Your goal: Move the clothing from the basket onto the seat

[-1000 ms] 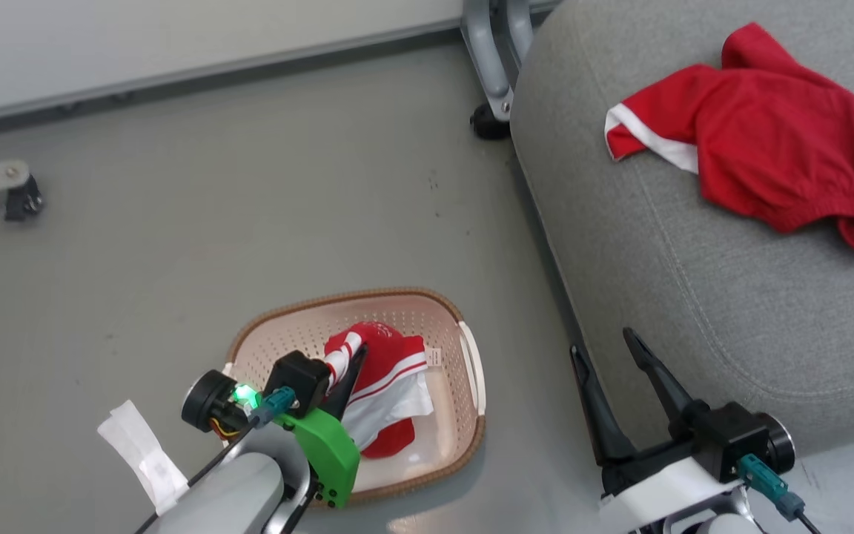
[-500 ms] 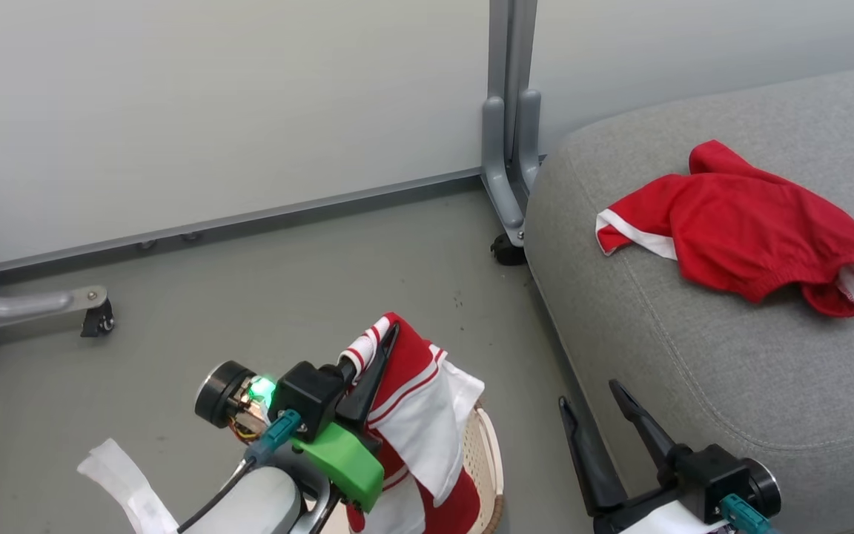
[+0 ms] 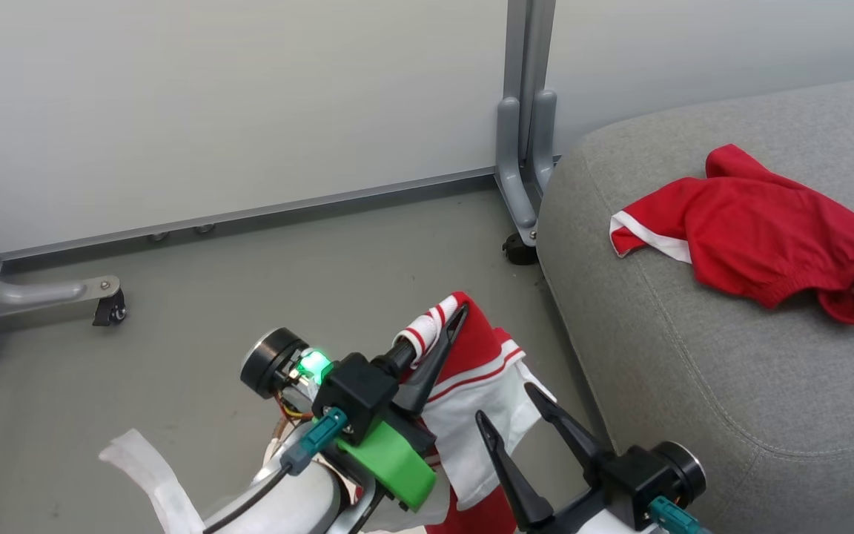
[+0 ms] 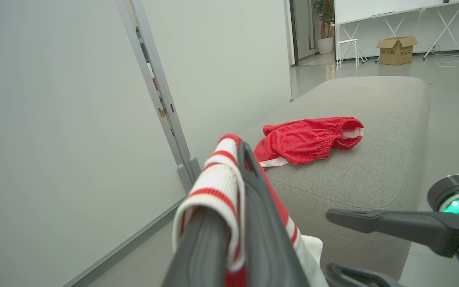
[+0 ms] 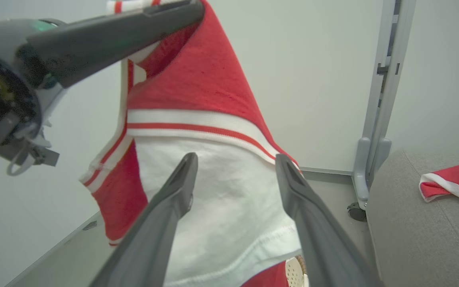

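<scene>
Two end effectors are nearest, low in the head view. The left end effector [image 3: 438, 330], at 6 o'clock, is clamped on one red garment [image 3: 482, 386] by its striped trim, and the cloth hangs free. The right end effector [image 3: 505, 402], at 5 o'clock, has its fingers apart just beside the white part of this cloth; if it touches, I cannot tell. Under the cloth a small piece of the basket [image 5: 294, 272] is seen. The second red garment [image 3: 760, 230] lies crumpled on the grey seat [image 3: 694, 356] at 2 o'clock. At 12 o'clock stands a grey post [image 3: 523, 111].
</scene>
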{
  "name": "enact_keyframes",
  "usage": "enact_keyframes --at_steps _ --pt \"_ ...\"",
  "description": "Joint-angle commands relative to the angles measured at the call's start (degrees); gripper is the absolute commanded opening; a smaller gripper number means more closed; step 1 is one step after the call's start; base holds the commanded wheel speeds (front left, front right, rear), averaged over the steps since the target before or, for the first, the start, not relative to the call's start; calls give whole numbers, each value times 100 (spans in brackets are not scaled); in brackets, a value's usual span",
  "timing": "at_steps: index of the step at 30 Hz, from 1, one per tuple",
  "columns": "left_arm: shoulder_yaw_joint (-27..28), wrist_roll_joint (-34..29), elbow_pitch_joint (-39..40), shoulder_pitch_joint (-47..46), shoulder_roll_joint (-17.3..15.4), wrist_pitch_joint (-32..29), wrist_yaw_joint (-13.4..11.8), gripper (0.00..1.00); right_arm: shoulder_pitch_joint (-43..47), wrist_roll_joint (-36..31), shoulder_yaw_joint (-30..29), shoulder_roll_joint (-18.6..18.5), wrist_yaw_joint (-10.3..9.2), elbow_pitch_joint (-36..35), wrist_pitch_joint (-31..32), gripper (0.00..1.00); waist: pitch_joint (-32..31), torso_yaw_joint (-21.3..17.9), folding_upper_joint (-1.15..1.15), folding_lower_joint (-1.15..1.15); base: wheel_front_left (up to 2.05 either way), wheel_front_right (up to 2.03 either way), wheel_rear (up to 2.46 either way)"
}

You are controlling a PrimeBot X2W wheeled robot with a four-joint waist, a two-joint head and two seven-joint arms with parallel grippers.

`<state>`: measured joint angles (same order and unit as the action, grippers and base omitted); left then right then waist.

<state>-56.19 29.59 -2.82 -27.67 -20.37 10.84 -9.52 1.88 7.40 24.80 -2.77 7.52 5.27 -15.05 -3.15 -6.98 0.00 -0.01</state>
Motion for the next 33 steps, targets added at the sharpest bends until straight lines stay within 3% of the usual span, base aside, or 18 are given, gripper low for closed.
enact_keyframes --at_steps 1,7,15,16,17,33 --pt "-34 -75 72 -123 53 -18 18 0 -85 10 74 -22 -6 101 -19 100 43 10 0 1 0 0 0" --pt "-190 -174 329 -294 159 -138 73 0 -232 -103 153 -19 -6 669 -19 100 95 33 0 1 0 0 0" --pt "-276 -224 599 -373 151 -274 49 0 -281 -34 95 -20 -6 801 -19 100 52 13 0 1 0 0 0" --pt "-282 -222 621 -370 144 -292 39 0 -302 -64 126 -19 -6 804 -19 24 42 10 0 1 0 0 0" --pt "-288 -221 637 -369 140 -304 39 0 -306 -85 149 -19 -6 831 -19 0 34 10 0 1 0 0 0" --pt "-304 -101 337 -247 65 -231 22 0 -375 20 243 -20 -6 952 -19 0 131 -8 0 1 0 0 0"
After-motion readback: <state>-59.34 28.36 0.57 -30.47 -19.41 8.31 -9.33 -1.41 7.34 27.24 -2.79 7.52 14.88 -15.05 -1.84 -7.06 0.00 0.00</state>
